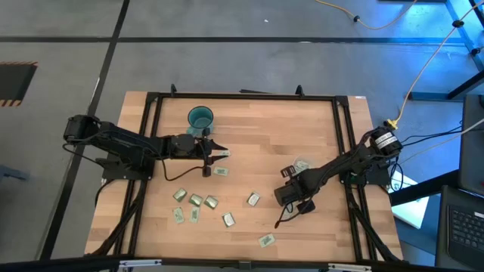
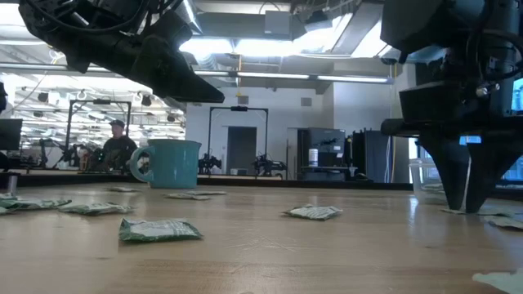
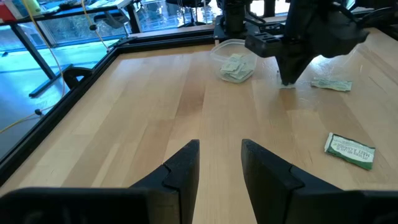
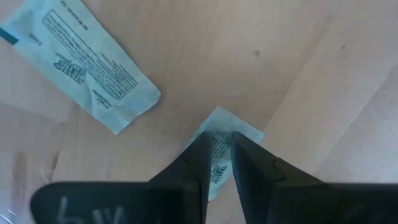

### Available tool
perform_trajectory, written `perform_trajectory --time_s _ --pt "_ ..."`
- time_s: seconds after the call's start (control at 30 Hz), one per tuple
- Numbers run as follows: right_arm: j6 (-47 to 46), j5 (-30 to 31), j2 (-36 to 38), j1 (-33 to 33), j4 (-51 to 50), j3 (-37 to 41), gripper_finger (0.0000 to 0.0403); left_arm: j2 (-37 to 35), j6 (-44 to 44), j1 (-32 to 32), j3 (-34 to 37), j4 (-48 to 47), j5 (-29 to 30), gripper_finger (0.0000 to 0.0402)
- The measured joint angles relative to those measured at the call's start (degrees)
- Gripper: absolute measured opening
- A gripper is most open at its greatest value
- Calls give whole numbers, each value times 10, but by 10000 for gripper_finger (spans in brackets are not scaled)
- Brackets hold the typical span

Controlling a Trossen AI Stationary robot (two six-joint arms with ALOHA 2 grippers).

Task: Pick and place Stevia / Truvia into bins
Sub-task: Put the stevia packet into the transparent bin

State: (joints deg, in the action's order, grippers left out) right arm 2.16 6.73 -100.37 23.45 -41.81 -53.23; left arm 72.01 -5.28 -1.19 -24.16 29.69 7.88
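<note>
Right gripper (image 4: 217, 155) stands point-down on the table (image 1: 249, 140), fingers nearly together, closing on one pale green sachet (image 4: 219, 134) just beside the clear cup (image 3: 234, 55). Only the packet's edge sits between the fingers, so it may slip free on lifting. Left gripper (image 3: 219, 163) waits open near the teal cup (image 1: 200, 118).

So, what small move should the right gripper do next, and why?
Probably finish closing, then lift straight up. The right gripper is still closing on a pale sachet lying on the table, so raising it clears the wood before carrying it to the clear cup.
</note>
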Motion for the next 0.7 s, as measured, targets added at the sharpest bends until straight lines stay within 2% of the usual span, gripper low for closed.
perform_trajectory --time_s 0.4,0.57,0.7 --pt "11 1 2 0 3 -3 4 0 0 0 0 0 0 114" --pt "9 -5 7 0 -58 -34 3 0 0 0 0 0 0 114" --pt "-3 31 43 0 -114 -66 2 0 0 0 0 0 0 114"
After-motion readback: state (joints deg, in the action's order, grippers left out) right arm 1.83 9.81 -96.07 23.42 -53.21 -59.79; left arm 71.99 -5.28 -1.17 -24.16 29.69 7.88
